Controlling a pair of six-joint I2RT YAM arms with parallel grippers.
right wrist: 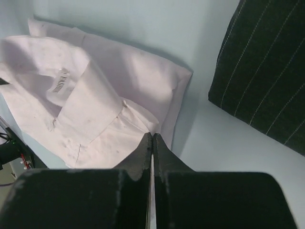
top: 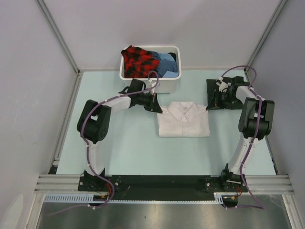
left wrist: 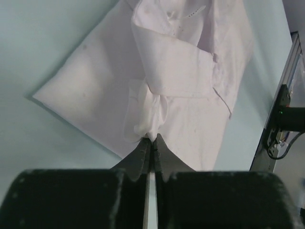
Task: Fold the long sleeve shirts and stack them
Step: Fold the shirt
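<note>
left gripper (left wrist: 151, 139) and right gripper (right wrist: 152, 136) have jaws closed, pinching the far edge of the folded white cloth shirt (top: 183, 123), likely to fold it further

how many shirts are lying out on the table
2: a white shirt mid-table and a dark striped shirt at the far right. More may hide in the tub.

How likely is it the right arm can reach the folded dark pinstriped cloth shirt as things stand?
Probably yes. The dark pinstriped shirt lies beside the right claw, only bare table between. The claw is shut at the white folded cloth shirt's edge, so it must open first.
</note>
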